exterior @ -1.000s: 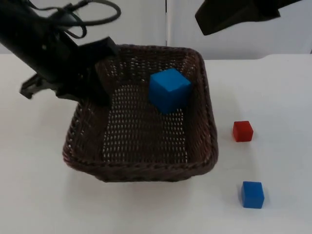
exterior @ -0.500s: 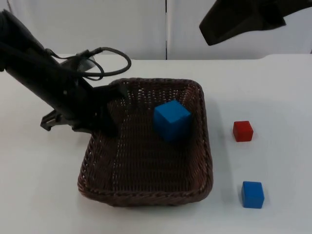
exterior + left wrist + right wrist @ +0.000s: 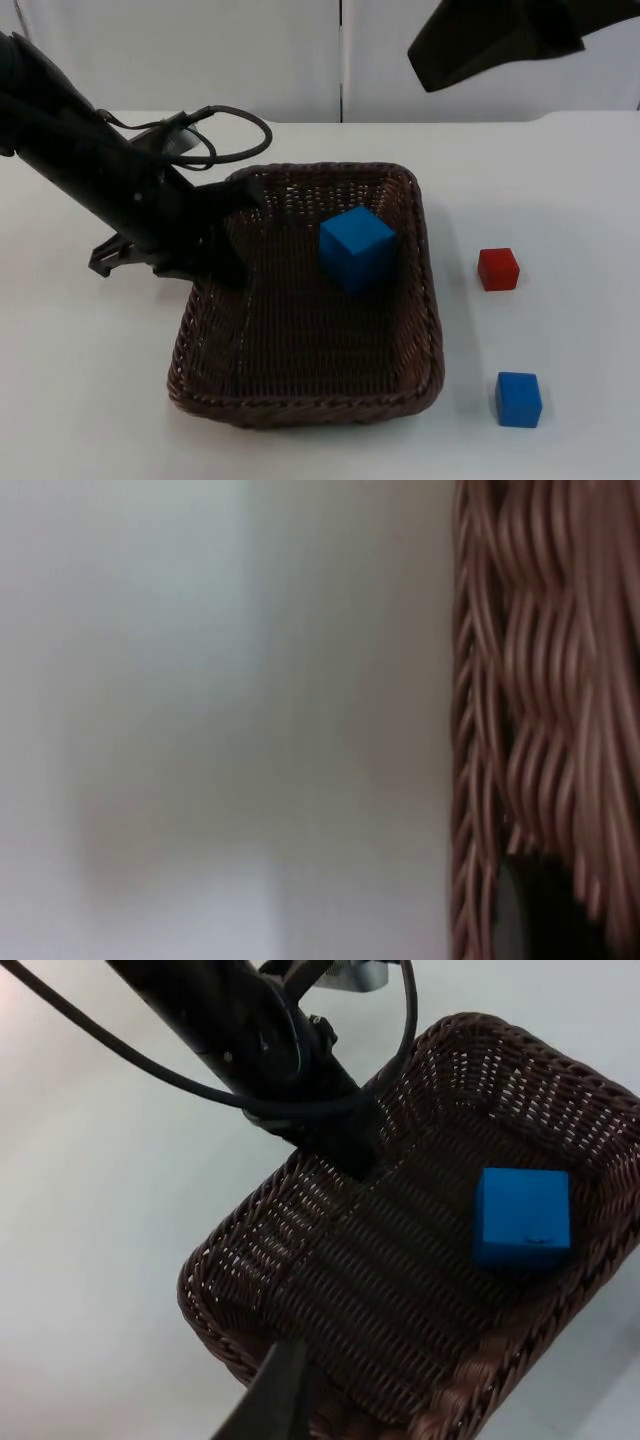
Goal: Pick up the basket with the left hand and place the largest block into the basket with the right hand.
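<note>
A brown wicker basket (image 3: 300, 410) sits in the middle of the table; whether it rests on the table or hangs just above it I cannot tell. A large blue block (image 3: 356, 247) lies inside, near the basket's far right wall. My left gripper (image 3: 222, 255) is shut on the basket's left rim, whose weave fills part of the left wrist view (image 3: 530, 710). My right gripper (image 3: 490, 40) hangs high above the table's back right, apart from everything. The right wrist view looks down on the basket (image 3: 215, 1320), the block (image 3: 522, 1216) and the left gripper (image 3: 345, 1145).
A small red block (image 3: 497, 268) and a small blue block (image 3: 518, 398) lie on the white table to the right of the basket. The grey partition wall closes off the back.
The left arm has moved right and down with the basket, which now looks smaller and lower than a second ago. The large blue block stayed inside. The right arm barely moved.
</note>
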Controlling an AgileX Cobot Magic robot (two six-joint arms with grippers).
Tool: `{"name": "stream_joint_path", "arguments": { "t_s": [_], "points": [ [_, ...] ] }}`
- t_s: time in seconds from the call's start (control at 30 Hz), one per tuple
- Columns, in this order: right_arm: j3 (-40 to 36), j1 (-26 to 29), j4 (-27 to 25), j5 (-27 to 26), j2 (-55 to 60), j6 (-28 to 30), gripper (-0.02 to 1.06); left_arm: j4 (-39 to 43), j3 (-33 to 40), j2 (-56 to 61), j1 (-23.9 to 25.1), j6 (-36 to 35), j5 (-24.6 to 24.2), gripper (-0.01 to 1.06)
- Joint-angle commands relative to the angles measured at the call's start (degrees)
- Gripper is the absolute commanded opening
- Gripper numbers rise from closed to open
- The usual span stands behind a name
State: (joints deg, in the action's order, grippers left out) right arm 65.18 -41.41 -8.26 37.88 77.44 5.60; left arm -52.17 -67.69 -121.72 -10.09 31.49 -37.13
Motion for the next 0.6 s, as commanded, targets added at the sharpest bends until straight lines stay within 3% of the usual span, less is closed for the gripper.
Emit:
{"name": "stream_joint_path", "arguments": {
  "t_s": [0.0, 0.17, 0.27, 0.37, 0.4, 0.43, 0.53, 0.57],
  "points": [
    [-0.3, -0.3, -0.6, -0.6, -0.4, -0.2, 0.93, -0.7, 0.0, 0.0, -0.2, 0.1, -1.6, 0.00],
    [-0.3, -0.3, -0.9, -1.3, -0.4, -0.3, 0.93, 0.1, 0.0, 0.0, -0.2, 0.9, -1.7, 0.01],
    [-0.3, -0.3, -0.9, -1.4, -0.4, -0.3, 0.93, 0.1, 0.0, 0.0, -0.2, 1.2, -2.1, 0.10],
    [-0.3, -0.3, -0.9, -1.4, -0.4, -0.3, 0.93, 0.1, 0.0, 0.0, -0.2, 1.2, -2.2, 0.40],
    [-0.3, -0.3, -0.9, -1.4, -0.4, -0.3, 0.93, 0.1, 0.0, 0.0, -0.2, 1.2, -2.2, 0.40],
    [-0.3, -0.3, -0.9, -1.4, -0.4, -0.3, 0.93, 0.0, 0.0, 0.1, -0.2, 1.2, -2.5, 0.62],
    [-0.3, -0.3, -0.9, -1.3, -0.4, -0.3, 0.93, -2.2, 0.0, 0.5, -0.1, 1.2, -2.8, 1.02],
    [-0.3, -0.3, -0.9, -1.3, -0.4, -0.3, 0.93, -2.2, 0.0, 0.5, -0.1, 1.2, -2.8, 1.02]
  ]
}}
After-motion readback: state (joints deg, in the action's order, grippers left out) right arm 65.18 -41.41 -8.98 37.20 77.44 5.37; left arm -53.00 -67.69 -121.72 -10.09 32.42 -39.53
